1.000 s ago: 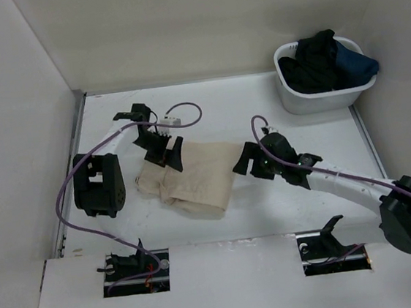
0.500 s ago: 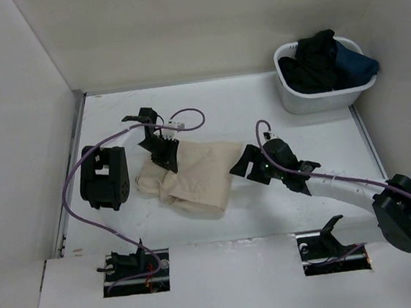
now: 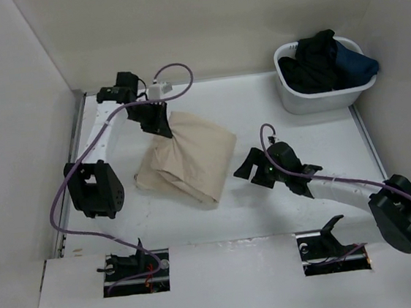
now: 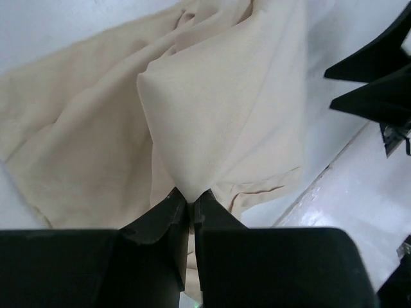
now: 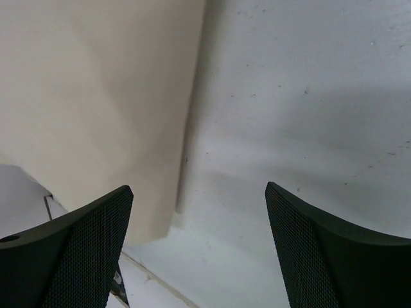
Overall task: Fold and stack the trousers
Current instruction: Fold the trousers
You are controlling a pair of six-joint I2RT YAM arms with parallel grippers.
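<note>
- Top external view: the trousers (image 3: 189, 159) lie half-folded on the table (image 3: 275, 121), at nine o'clock from the right gripper (image 3: 253, 168), which is spread and empty.
- The left gripper (image 4: 191, 204) pinches a fold near their eleven o'clock edge.
- The soft, light cloth will likely sag; corners give the best hold.

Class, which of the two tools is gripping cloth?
The left tool, shut on a fold of the beige trousers; the right tool hangs open beside them, holding nothing.
</note>
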